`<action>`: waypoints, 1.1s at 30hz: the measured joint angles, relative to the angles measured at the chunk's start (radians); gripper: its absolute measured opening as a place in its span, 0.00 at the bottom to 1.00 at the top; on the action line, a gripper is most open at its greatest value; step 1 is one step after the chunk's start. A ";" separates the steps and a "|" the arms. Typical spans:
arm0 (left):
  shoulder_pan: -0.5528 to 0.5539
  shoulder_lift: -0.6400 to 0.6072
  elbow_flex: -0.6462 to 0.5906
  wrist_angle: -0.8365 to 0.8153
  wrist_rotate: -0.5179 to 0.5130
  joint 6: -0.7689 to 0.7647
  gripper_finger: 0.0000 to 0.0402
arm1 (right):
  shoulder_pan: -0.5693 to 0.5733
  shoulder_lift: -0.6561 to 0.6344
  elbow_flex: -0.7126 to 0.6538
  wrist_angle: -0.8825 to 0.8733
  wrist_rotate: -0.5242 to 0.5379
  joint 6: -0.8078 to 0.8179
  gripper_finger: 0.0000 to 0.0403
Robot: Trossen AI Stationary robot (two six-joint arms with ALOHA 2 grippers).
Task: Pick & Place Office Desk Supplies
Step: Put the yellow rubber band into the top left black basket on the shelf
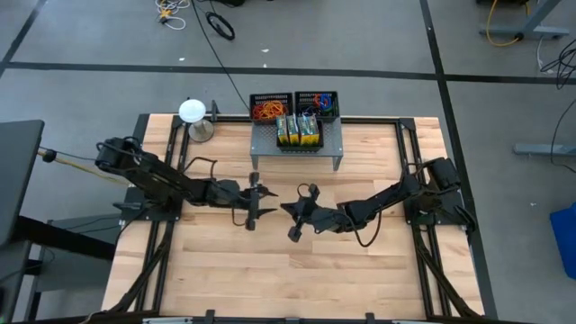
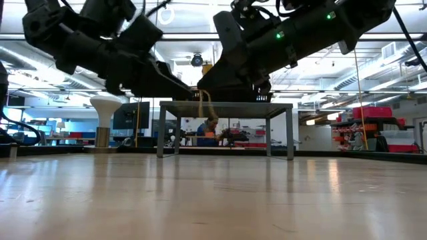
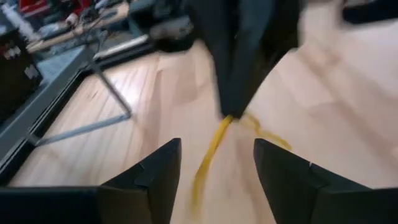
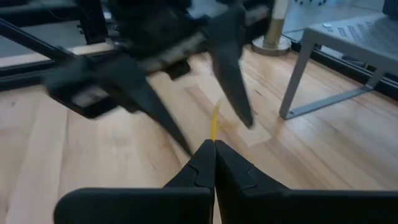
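1. Both arms meet mid-counter [image 1: 270, 261], just in front of the grey perforated shelf [image 1: 328, 144]. Left pincer [image 1: 255, 200] sits at abt 9 o'clock of the meeting point, right pincer [image 1: 297, 220] at abt 3 o'clock.
2. Right pincer is pinched tight on a yellow rubber band [image 4: 214, 124], which comes out from its fingertips. Left wrist view shows the band [image 3: 211, 152] hanging from the dark tips opposite.
3. Left pincer is spread wide w/ nothing between the fingers [image 3: 155, 177]; band dangles in the gap ahead. Looks to me like a hand-over, so the weight rests on the right side only.
4. Held up off the wood, I'd guess so the thin loop stays reachable, not lying flat.
5. Rest of the supplies are at 12 o'clock: two black mesh trays [image 1: 292, 95] behind the shelf, full of coloured bands, and small card boxes [image 1: 300, 131] on the shelf top.
6. White ball on a stand [image 1: 192, 112] at abt 10 o'clock, out of the way.
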 joint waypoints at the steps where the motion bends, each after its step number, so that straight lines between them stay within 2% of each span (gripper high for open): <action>1: 0.002 0.004 0.007 -0.016 -0.012 0.004 0.51 | 0.003 0.000 0.000 0.006 0.000 -0.004 0.01; 5: -0.003 0.007 0.017 -0.018 -0.014 0.018 0.38 | 0.009 0.000 0.000 0.014 0.001 -0.004 0.01; 10: -0.012 0.007 0.019 -0.018 -0.018 0.035 0.09 | 0.015 0.000 0.000 0.036 0.001 -0.004 0.01; 12: -0.011 -0.005 0.019 -0.023 -0.043 0.029 0.03 | 0.019 0.000 0.000 0.050 0.012 0.002 0.03; 16: -0.003 -0.103 0.019 -0.094 -0.075 0.018 0.02 | 0.041 0.000 0.000 0.050 0.084 0.004 0.12; 19: 0.018 -0.246 0.019 -0.200 -0.107 0.000 0.01 | 0.058 0.000 0.000 0.046 0.114 -0.001 0.23; 24: 0.075 -0.511 0.080 -0.445 -0.261 0.008 0.01 | 0.072 0.000 0.000 0.035 0.121 -0.073 0.35; 26: 0.133 -0.575 0.140 -0.531 -0.287 0.046 0.01 | 0.072 0.000 0.000 0.036 0.121 -0.090 0.36; 29: 0.252 -0.602 0.242 -0.621 -0.277 0.102 0.01 | 0.070 0.000 0.000 0.036 0.119 -0.111 0.31; 33: 0.440 -0.555 0.393 -0.698 -0.141 0.134 0.01 | 0.069 0.000 0.000 0.036 0.120 -0.118 0.18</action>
